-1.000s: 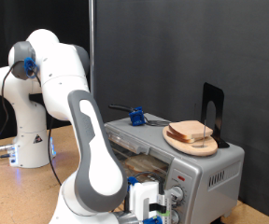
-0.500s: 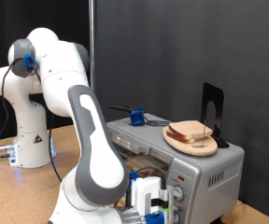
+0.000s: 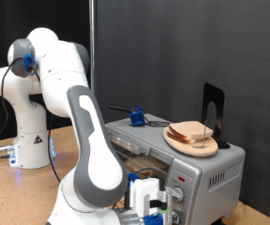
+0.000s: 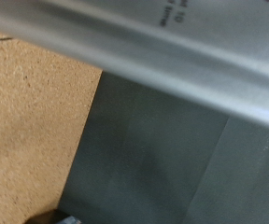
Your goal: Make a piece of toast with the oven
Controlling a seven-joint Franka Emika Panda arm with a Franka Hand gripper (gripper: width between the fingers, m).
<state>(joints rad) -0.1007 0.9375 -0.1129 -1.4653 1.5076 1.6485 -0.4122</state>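
Silver oven (image 3: 196,169) is met low at its front by the tool (image 3: 146,208), whose opening cannot be told, while bread slices (image 3: 192,134) are left stacked above it, no toast seen loaded.

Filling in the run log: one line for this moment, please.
gripper: low before oven front, fingers unseen | oven: door area behind arm | bread slices: on round wooden plate atop oven
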